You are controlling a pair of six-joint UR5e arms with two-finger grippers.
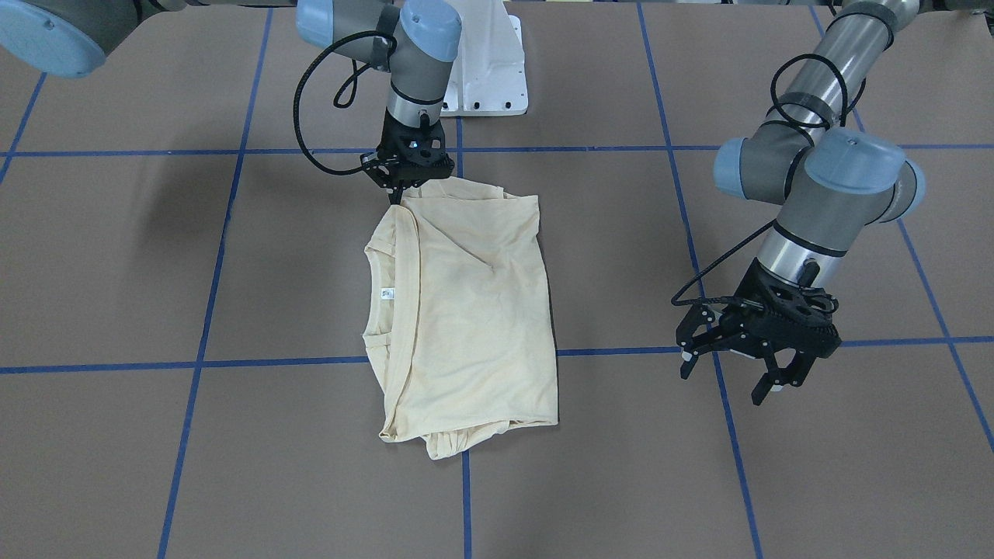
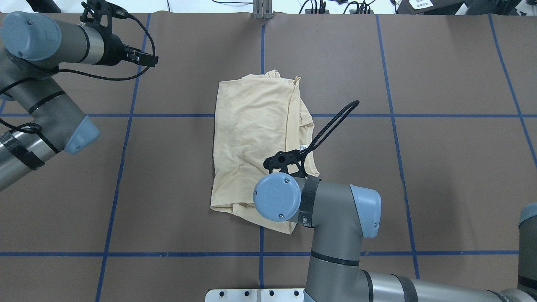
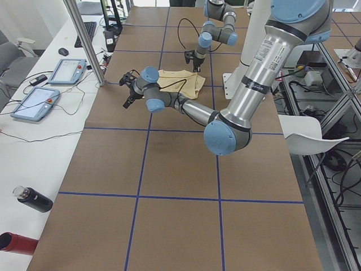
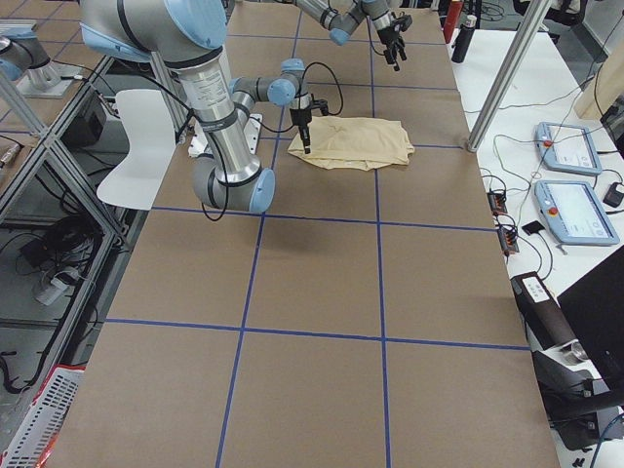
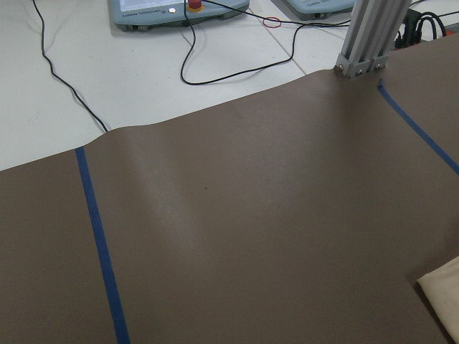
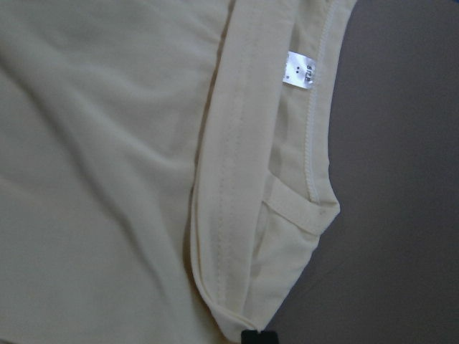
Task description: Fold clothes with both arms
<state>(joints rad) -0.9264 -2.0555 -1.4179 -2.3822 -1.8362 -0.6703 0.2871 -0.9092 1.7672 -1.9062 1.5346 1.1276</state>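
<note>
The clothes, one pale cream T-shirt (image 1: 466, 310) (image 2: 251, 138), lie folded into a rough rectangle at the table's middle, print hidden, with the white neck label (image 1: 388, 294) (image 6: 300, 70) showing. My right gripper (image 1: 400, 194) (image 4: 306, 146) points down at the shirt's corner nearest the robot base. Its fingers are shut, and in the right wrist view the folded hem runs into their tip (image 6: 258, 337). My left gripper (image 1: 738, 373) (image 3: 128, 90) hangs open above bare table, well off to the shirt's side, holding nothing. Its wrist view catches only a shirt corner (image 5: 443, 295).
The white base pedestal (image 1: 485, 70) stands just behind the shirt. Blue tape lines (image 1: 202, 310) grid the brown table. An aluminium post (image 3: 90, 51) and teach pendants (image 3: 67, 70) sit at the far edge, bottles (image 3: 34, 199) on the side bench.
</note>
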